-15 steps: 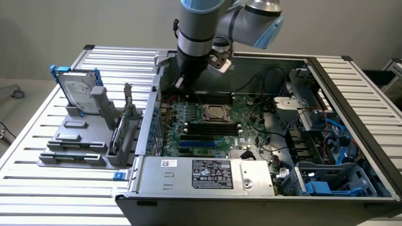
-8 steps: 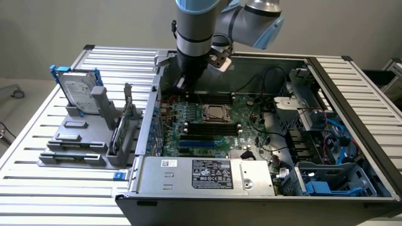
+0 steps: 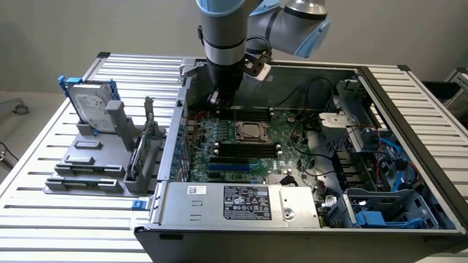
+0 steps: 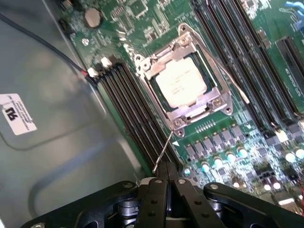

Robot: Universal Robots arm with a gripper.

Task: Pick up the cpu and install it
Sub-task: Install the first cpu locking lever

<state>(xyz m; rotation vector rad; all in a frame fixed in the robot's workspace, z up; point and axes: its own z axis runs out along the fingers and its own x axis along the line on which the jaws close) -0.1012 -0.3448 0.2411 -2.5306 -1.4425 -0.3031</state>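
The cpu [image 4: 181,83] is a small square chip with a pale metal top, lying flat inside the dark metal-framed socket [image 4: 190,113] on the green motherboard [image 4: 247,142]; it also shows as the cpu [image 3: 254,131] in the middle of the board. My gripper [image 4: 167,167] is shut, fingers pressed together, just beside the socket over the black memory slots [image 4: 128,104]. A thin wire lever [image 4: 164,149] runs from the socket's corner to my fingertips; I cannot tell whether it touches them. In the exterior view my gripper [image 3: 217,98] hangs inside the open computer case near its back wall.
A silver hard drive [image 3: 91,104] with a blue frame stands in a grey fixture [image 3: 95,170] at the exterior view's left. The power supply [image 3: 238,203] lies at the case's front. The grey case wall [image 4: 52,142] is close beside my gripper. Cables [image 3: 314,164] crowd the right.
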